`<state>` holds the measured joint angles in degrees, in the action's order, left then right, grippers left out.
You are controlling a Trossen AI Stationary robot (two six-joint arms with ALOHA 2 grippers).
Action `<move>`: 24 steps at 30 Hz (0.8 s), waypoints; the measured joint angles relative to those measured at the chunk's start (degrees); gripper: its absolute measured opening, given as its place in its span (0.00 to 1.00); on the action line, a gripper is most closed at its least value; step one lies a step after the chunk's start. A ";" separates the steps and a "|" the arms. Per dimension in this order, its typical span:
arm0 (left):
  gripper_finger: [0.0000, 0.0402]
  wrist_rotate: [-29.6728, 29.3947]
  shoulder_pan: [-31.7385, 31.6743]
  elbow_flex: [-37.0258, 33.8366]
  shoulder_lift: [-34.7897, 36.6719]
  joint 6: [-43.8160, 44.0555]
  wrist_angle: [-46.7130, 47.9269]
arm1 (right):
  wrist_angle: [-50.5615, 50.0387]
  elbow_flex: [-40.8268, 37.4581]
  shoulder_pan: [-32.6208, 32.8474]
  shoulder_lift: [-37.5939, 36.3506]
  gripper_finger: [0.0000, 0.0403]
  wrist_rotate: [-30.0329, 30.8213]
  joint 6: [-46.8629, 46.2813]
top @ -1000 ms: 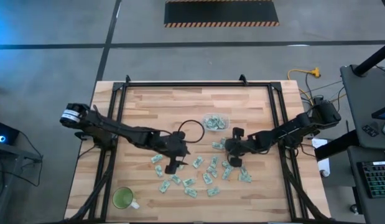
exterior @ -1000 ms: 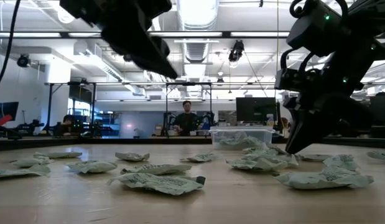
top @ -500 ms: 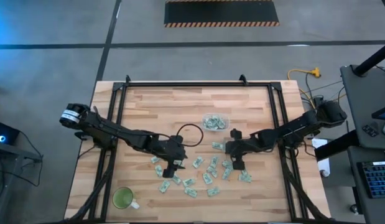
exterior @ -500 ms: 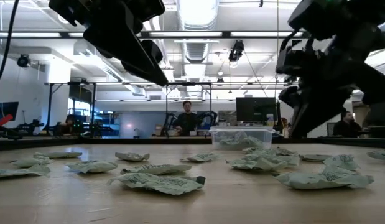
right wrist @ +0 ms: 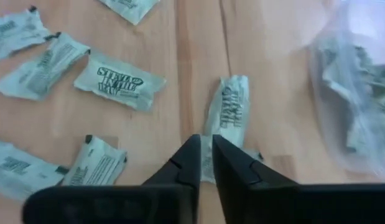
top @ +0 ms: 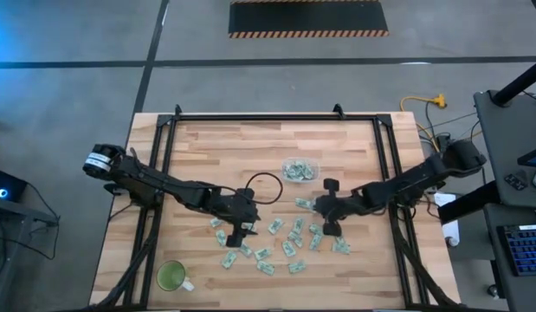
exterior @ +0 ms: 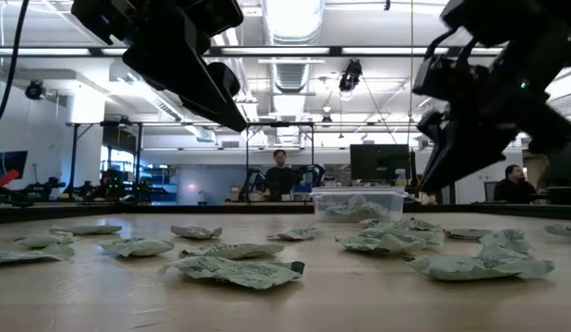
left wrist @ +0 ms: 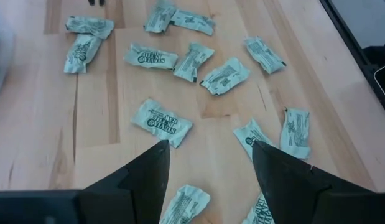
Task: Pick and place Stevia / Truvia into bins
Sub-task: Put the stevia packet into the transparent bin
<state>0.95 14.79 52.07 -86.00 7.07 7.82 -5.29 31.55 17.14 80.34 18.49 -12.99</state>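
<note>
Right pincer [right wrist: 206,163]: lifted off the worktop [top: 250,147] since a second ago, fingers nearly together, nothing held; pick missed. Left pincer [left wrist: 208,163]: half open, empty, lowered over sachets [top: 289,243]. Sachets scattered; some in bin [top: 300,169].

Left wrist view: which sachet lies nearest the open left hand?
The sachet lying flat just ahead of the left hand, printed side up; the other sachets sit farther out.

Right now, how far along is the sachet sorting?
Done: several sachets lie in the clear tub. In hand: nothing; the right end effector is nearly shut above a sachet, the left end effector open over the scatter. Left: most loose sachets.
</note>
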 joint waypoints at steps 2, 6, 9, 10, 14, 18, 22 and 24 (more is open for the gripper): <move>0.53 -0.06 0.00 0.00 0.00 0.00 -0.03 | 1.87 0.00 -0.26 2.34 0.13 0.04 1.65; 0.53 -0.22 0.00 0.00 0.00 -0.05 -0.07 | 3.22 0.00 -1.48 6.13 0.23 2.59 2.68; 0.53 -0.24 0.00 0.00 0.00 -0.31 0.04 | 2.40 0.01 -2.53 7.56 0.30 2.68 2.42; 0.53 -0.26 0.00 0.00 0.00 -0.39 0.11 | 2.43 0.01 -2.75 7.88 0.32 2.68 1.92; 0.53 -0.33 -0.04 -0.30 0.00 -0.47 -0.06 | 2.02 0.15 -3.05 8.48 0.36 2.30 0.08; 0.53 -0.56 -0.04 -0.99 0.00 -0.48 -0.09 | 1.63 0.22 -3.28 8.40 0.30 -0.64 -0.07; 0.53 -1.47 -0.04 -1.28 -0.02 -0.49 0.08 | 0.80 0.14 -3.20 7.11 0.16 -3.33 1.29; 0.53 -1.47 -0.04 -1.33 -0.02 -0.48 0.03 | 0.40 0.04 -3.18 6.23 0.08 -4.51 2.01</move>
<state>-0.51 14.74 50.74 -86.02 6.59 7.84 -4.89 31.59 13.96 86.57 13.98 -10.98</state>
